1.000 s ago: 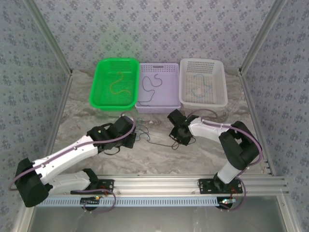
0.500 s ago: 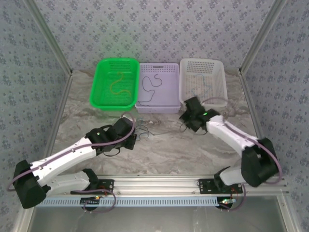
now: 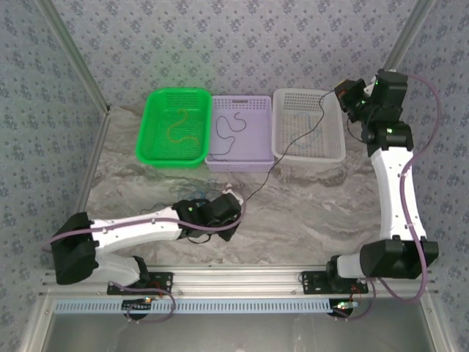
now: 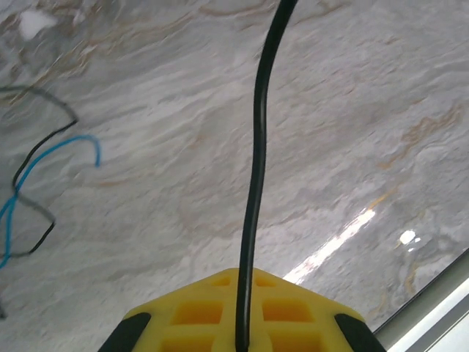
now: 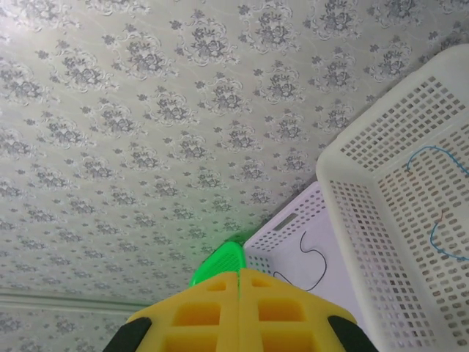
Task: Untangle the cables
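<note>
2 grippers share 1 black cable (image 3: 282, 156). My left gripper (image 3: 233, 207), low over the surface (image 3: 308, 213) near centre, is clenched on it. From there it runs slack, far and right, to my right gripper (image 3: 343, 94), clenched on its end and raised by the white basket's (image 3: 308, 155) far right corner. Loose blue and black cables (image 3: 192, 196) lie just left of the left gripper. A yellow cable (image 3: 179, 126) sits in the green basket (image 3: 150, 139), a black wire (image 3: 229, 128) in the purple basket (image 3: 234, 165), and a blue cable (image 3: 308, 132) in the white basket.

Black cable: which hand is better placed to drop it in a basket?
Right, probably: the right hand holds the black cable high at the white basket; the left hand grips it low by the tangle.
</note>
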You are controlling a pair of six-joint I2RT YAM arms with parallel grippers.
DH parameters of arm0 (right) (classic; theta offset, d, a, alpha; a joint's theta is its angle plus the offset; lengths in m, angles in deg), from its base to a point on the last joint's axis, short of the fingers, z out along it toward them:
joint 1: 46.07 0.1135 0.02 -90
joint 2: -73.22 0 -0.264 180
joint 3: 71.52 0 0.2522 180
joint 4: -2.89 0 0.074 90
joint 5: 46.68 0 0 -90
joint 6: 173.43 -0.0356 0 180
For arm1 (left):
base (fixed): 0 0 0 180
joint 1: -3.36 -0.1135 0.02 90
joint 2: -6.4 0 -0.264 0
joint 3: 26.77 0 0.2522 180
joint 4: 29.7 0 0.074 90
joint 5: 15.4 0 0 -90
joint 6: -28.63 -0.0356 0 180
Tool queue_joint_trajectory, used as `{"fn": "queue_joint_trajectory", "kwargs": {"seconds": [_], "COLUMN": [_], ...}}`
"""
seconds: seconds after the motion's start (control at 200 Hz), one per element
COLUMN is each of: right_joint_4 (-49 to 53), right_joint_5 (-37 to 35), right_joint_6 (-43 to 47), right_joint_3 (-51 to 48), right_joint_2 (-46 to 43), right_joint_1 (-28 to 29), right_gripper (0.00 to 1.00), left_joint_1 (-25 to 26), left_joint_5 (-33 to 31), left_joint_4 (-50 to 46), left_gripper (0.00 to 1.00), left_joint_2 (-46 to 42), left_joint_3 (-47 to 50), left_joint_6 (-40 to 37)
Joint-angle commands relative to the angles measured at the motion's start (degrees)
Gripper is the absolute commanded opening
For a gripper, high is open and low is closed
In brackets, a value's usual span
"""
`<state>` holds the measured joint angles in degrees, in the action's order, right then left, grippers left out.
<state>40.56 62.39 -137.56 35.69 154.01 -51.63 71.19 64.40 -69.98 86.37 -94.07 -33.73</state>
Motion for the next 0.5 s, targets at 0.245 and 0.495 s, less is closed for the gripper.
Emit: {"fn": "queue_joint_trajectory", "kwargs": {"seconds": [0.245, 0.495], "right_joint_4": [-4.7, -8.6], "right_joint_5": [8.9, 10.3], "right_joint_6": [-9.0, -16.4], "right_joint_3": [9.5, 9.8], "right_joint_2": [2.2, 1.7], "right_joint_1": [-11.0, -16.0], "right_gripper": [0.00, 0.00], "left_joint_1": [0.8, 0.8], "left_joint_5": [-5.0, -7.9], "left_joint_4": [-1.5, -2.8], "left_gripper": [0.00, 0.00], "left_joint_2": [2.7, 3.7], "left_joint_3": [-1.9, -1.4], "left_joint_6": [-1.6, -2.3]}}
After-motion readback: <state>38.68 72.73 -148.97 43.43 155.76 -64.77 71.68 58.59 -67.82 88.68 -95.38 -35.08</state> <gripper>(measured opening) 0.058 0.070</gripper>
